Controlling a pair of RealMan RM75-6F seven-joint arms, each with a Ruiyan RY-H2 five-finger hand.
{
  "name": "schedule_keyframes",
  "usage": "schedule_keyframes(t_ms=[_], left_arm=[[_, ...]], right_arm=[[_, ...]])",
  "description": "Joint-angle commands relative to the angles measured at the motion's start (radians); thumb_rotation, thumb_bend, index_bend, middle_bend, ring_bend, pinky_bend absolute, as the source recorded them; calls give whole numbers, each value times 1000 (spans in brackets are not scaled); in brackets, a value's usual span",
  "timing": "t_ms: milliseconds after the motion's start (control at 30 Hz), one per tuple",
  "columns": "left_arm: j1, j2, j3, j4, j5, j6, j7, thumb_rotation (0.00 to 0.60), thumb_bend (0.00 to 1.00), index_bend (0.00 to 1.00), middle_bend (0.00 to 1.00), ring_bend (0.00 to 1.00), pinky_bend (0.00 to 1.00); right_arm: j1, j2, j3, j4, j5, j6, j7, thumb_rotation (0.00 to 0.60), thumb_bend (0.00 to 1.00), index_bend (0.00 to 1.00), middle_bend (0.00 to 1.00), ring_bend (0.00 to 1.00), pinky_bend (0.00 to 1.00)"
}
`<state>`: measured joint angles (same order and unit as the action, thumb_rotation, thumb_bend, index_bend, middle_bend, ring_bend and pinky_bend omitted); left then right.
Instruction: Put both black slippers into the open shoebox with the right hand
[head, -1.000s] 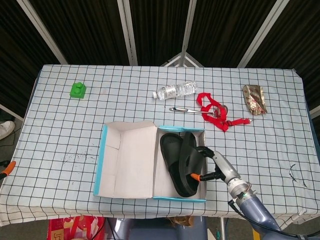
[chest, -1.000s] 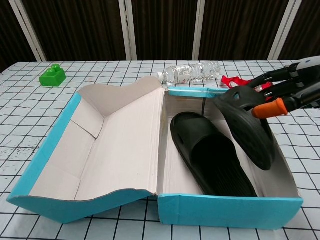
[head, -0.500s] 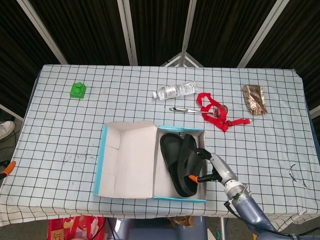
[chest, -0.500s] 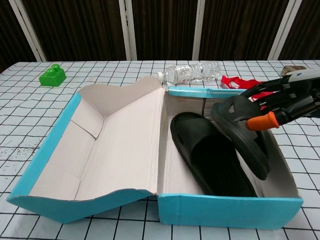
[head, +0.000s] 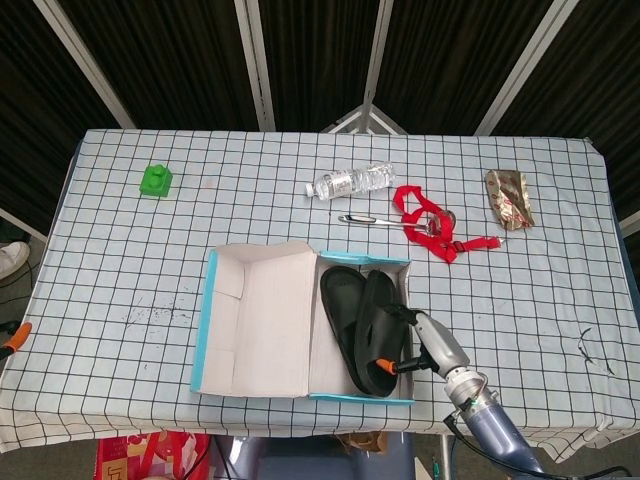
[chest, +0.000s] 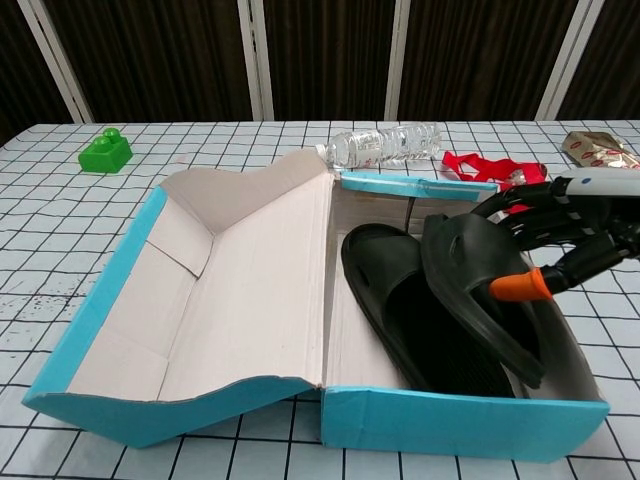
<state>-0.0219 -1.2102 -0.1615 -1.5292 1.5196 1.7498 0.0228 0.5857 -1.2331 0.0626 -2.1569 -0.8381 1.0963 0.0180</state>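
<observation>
The open shoebox (head: 210, 330) (chest: 450, 436) has teal walls and its lid folded out to the left. One black slipper (head: 340, 315) (chest: 385, 270) lies flat inside it. My right hand (head: 428, 345) (chest: 565, 235) grips the second black slipper (head: 381, 325) (chest: 475, 290), which stands tilted on its side in the box's right half, leaning over the first. An orange fingertip (chest: 520, 286) presses on its sole. My left hand shows only at the left edge of the head view.
Behind the box lie a clear plastic bottle (head: 352, 182) (chest: 385, 146), a spoon (head: 365, 220), a red strap (head: 430, 226) (chest: 490, 167) and a foil wrapper (head: 508, 197) (chest: 600, 150). A green block (head: 155, 181) (chest: 105, 152) sits far left.
My right hand has lowered the second slipper into the box and drawn toward the near edge. The box has shifted slightly.
</observation>
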Motion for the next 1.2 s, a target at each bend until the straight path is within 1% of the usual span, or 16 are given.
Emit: schedule_keyframes(t_ms=[33,167,367,467,733,1200], left_arm=[[0,1,0,0,0,0,0,600,72,142,0,0,99],[2,2,-2,-1,-2,4,-3,600,72,142,0,0,99],[2,3,-2,-2,0,5,-3,600,72,142,0,0,99],[3,3,-2,-3,0,7,-3,600,73,142,0,0,99],[4,4,-2,-3,1,9,-3,600,73,142,0,0,99],[5,6,-2,-5,1,10,-5,600,73,142,0,0,99]], right_arm=[[-22,-35,-28,30,-66,30,-44,600,433,632,409,262,93],[-55,-79,-68,69,-160,70,-86,600,433,634,409,261,93],[-103,-135,-120,133,-257,89,-109,600,434,634,409,262,93],[-120,-158,-130,165,-290,97,-116,600,434,634,409,262,93],[-146,-188,-138,212,-318,84,-129,600,433,634,410,261,93],[-165,-215,-154,264,-346,51,-213,600,433,641,411,261,93]])
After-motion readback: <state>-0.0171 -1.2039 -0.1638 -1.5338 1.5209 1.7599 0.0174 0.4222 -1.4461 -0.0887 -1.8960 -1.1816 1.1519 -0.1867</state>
